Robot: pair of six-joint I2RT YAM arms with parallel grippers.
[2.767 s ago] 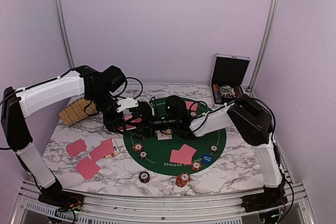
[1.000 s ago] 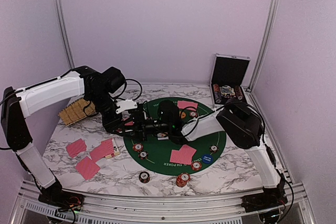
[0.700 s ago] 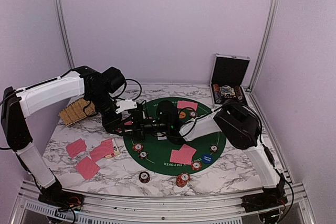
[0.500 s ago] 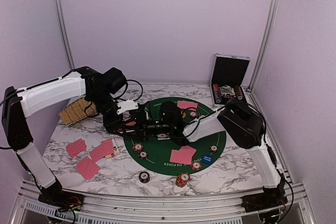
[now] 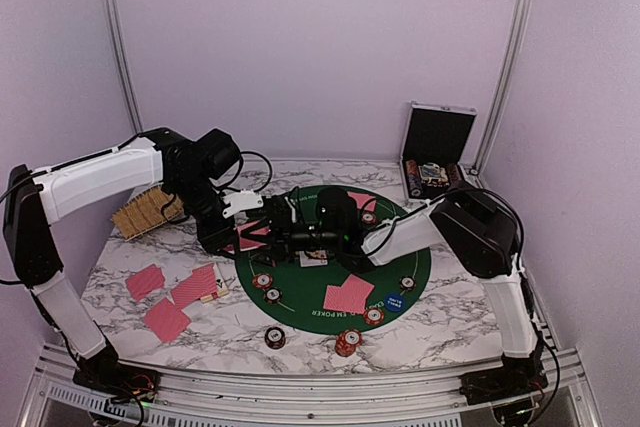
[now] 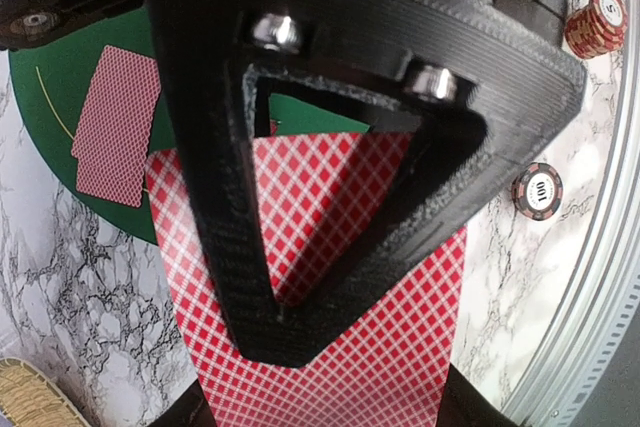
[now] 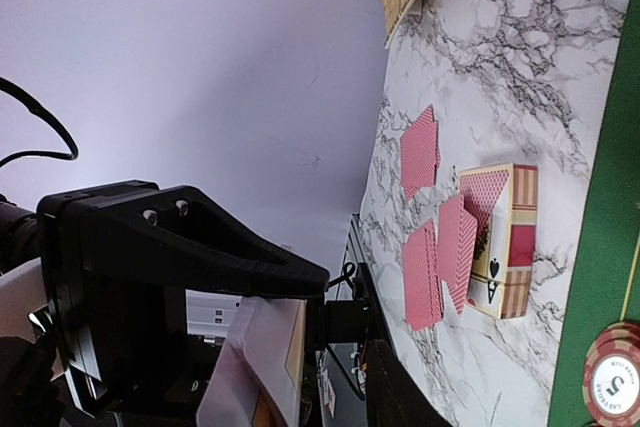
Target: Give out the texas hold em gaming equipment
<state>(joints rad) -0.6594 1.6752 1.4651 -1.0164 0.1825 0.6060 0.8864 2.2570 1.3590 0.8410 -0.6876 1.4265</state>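
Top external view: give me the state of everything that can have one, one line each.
Silver case, open, lid upright.
Left tool, shut on stack of cards.
Right tool, card between its fingers, grip unclear.
Pair of cards on green mat, face down.
Card box, lying flat.

- Red diamond-backed card stack [image 6: 330,277], raised over the green mat [image 5: 305,299]'s left edge.
- Overlapping face-down pair [image 5: 348,297], on the mat's near part.
- Loose face-down cards [image 5: 166,319], left of the mat.
- Striped chips [image 5: 262,281], several on the mat and two just off its near edge.
- Blue disc [image 5: 394,301], on the mat's near right.

Chip [image 6: 541,190] reads "100" — second chip [image 6: 603,13] "5" — mat [image 5: 303,297] "POKER".
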